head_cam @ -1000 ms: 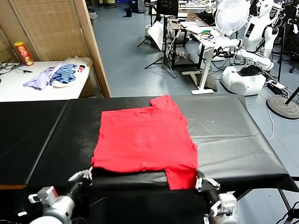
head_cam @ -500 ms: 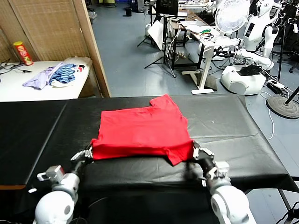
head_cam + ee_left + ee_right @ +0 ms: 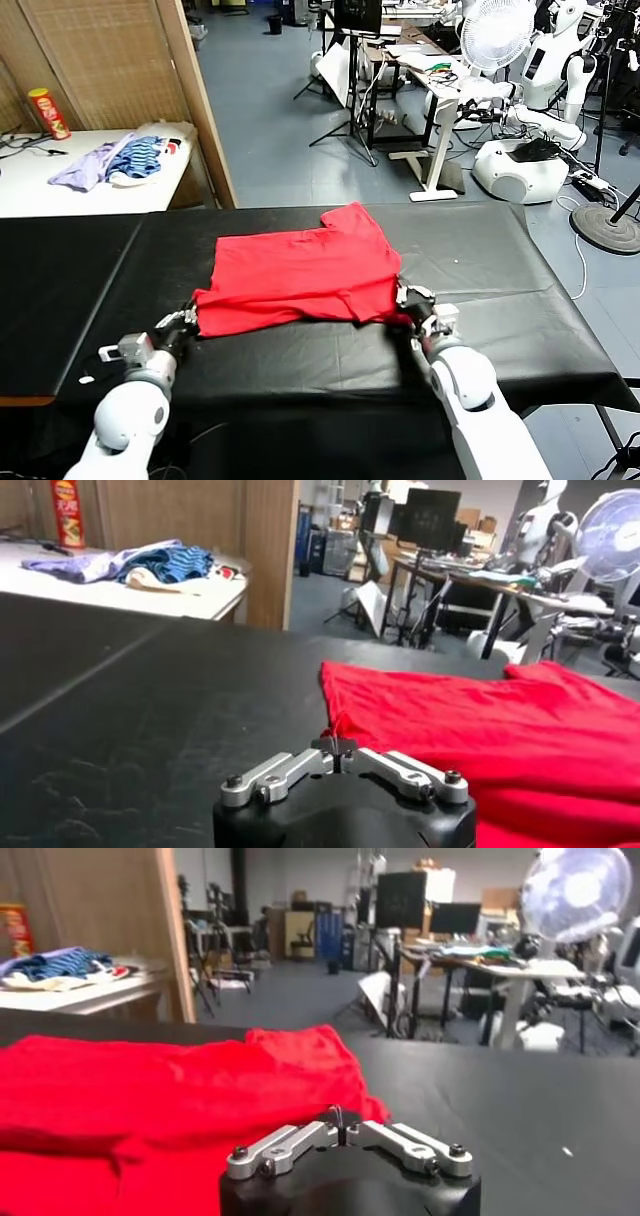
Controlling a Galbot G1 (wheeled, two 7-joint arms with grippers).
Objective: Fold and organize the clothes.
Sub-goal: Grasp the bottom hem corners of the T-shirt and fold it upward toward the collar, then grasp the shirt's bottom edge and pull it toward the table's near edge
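Note:
The red T-shirt (image 3: 300,275) lies plain side up on the black table (image 3: 500,270), its near hem lifted and drawn back over the rest. One sleeve points to the far side. My left gripper (image 3: 190,318) sits at the shirt's near left corner, jaws together with a bit of red cloth pinched at the tips (image 3: 338,748). My right gripper (image 3: 408,300) is at the near right corner, fingertips closed against the red edge (image 3: 340,1120). From both wrists, the T-shirt (image 3: 480,720) (image 3: 150,1098) spreads out low beyond the jaws.
A white side table (image 3: 40,190) at the far left carries a lilac garment (image 3: 85,165), a blue striped garment (image 3: 140,157) and a red can (image 3: 45,113). A wooden screen (image 3: 120,60) stands behind it. Desks, a fan (image 3: 497,30) and other robots fill the room beyond.
Both grippers have moved from the table's near edge toward the far side, carrying the shirt's near hem with them. The shirt now looks much shorter front to back.

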